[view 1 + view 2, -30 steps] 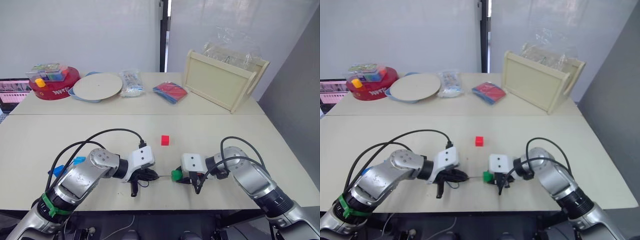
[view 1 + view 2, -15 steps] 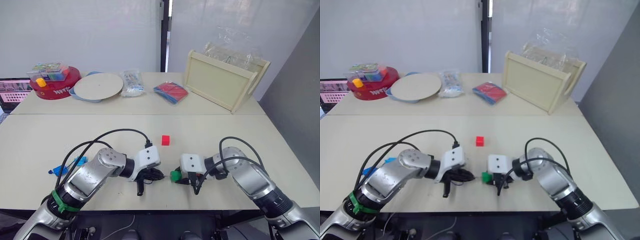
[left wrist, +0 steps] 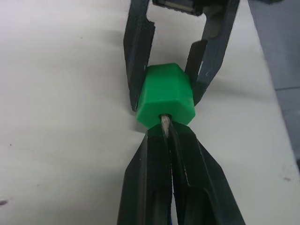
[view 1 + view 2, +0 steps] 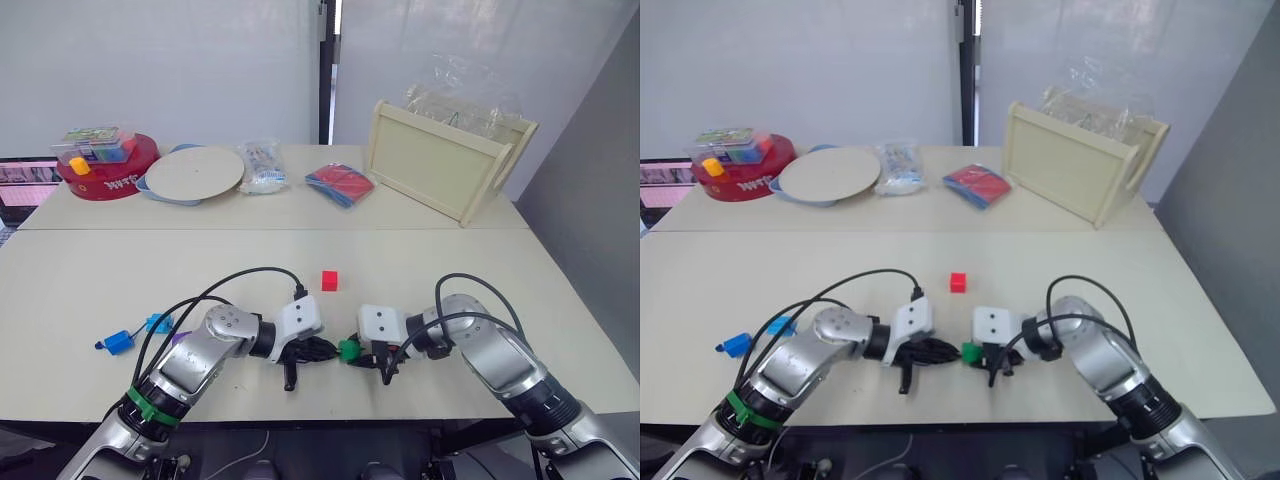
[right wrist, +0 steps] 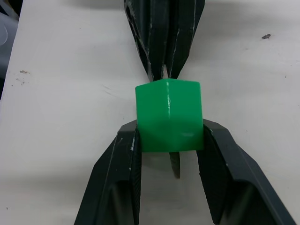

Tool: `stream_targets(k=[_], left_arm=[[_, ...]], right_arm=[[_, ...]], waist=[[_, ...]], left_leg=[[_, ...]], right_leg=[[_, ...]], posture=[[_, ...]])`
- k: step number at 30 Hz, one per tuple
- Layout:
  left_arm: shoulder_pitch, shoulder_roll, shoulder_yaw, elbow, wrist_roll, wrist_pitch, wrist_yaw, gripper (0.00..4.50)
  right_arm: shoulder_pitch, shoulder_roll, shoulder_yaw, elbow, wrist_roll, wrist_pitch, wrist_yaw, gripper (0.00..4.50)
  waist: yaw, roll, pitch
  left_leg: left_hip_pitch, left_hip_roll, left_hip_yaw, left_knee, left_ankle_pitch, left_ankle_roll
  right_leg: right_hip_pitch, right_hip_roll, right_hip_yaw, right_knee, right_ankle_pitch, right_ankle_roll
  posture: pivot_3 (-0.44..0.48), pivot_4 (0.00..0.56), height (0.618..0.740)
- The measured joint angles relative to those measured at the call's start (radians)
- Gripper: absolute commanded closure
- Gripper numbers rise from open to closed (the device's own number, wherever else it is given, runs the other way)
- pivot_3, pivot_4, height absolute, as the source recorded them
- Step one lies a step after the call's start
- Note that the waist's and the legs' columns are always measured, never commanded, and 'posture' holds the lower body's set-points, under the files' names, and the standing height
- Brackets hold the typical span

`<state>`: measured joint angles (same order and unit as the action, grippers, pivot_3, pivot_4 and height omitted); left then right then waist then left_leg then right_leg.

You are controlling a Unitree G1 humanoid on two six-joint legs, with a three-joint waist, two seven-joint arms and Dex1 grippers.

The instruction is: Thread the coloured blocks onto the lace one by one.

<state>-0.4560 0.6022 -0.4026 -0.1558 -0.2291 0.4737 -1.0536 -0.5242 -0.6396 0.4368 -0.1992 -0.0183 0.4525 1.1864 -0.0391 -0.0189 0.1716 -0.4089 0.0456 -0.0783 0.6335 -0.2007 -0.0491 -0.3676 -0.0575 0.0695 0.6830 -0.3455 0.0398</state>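
My right gripper (image 5: 169,133) is shut on a green block (image 5: 168,115), holding it just above the table near the front edge. Facing it, my left gripper (image 3: 164,130) is shut on the lace, whose tip (image 3: 164,122) pokes out of the far side of the green block (image 3: 165,96). The two grippers meet tip to tip at the green block (image 4: 348,349). A red block (image 4: 330,280) lies on the table behind them. Two blue blocks (image 4: 118,342) (image 4: 157,322) lie at the left. Part of the lace shows between them.
On the far table stand a red round tin (image 4: 110,172), a pale plate (image 4: 195,172), a clear bag (image 4: 262,165), a flat red-and-blue packet (image 4: 340,183) and a wooden tray (image 4: 445,165) on its side. The table's front edge runs just below both grippers.
My left arm has moved right, pushing the lace tip through the green block. The right gripper has shifted slightly left with the block still in it.
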Motion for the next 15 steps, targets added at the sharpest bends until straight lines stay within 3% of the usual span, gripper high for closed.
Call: stream_targets(k=[3,10,15], left_arm=[[0.007,0.024,0.029,-0.002,0.000,-0.019,-0.013,2.32],[0.080,0.091,0.122,-0.082,-0.053,0.000,-0.043,2.32],[0.133,0.081,0.113,-0.079,-0.045,0.011,-0.030,2.32]], right_arm=[[0.004,-0.013,0.001,-0.015,0.000,0.015,-0.002,3.31],[0.012,-0.029,0.004,-0.037,0.001,0.032,-0.010,3.31],[0.011,-0.039,0.003,-0.038,0.001,0.033,-0.010,3.31]], waist=[[0.001,0.000,0.000],[0.002,0.000,0.000],[0.007,0.000,0.000]], left_leg=[[0.000,0.000,0.000,0.000,0.000,0.000],[0.000,0.000,0.000,0.000,0.000,0.000],[0.000,0.000,0.000,0.000,0.000,0.000]], right_leg=[[0.000,0.000,0.000,0.000,0.000,0.000],[0.000,-0.001,0.000,0.000,0.000,0.000],[0.000,-0.001,0.000,0.000,0.000,0.000]], posture=[[0.000,0.150,0.740],[0.000,0.150,0.740],[0.000,0.150,0.740]])
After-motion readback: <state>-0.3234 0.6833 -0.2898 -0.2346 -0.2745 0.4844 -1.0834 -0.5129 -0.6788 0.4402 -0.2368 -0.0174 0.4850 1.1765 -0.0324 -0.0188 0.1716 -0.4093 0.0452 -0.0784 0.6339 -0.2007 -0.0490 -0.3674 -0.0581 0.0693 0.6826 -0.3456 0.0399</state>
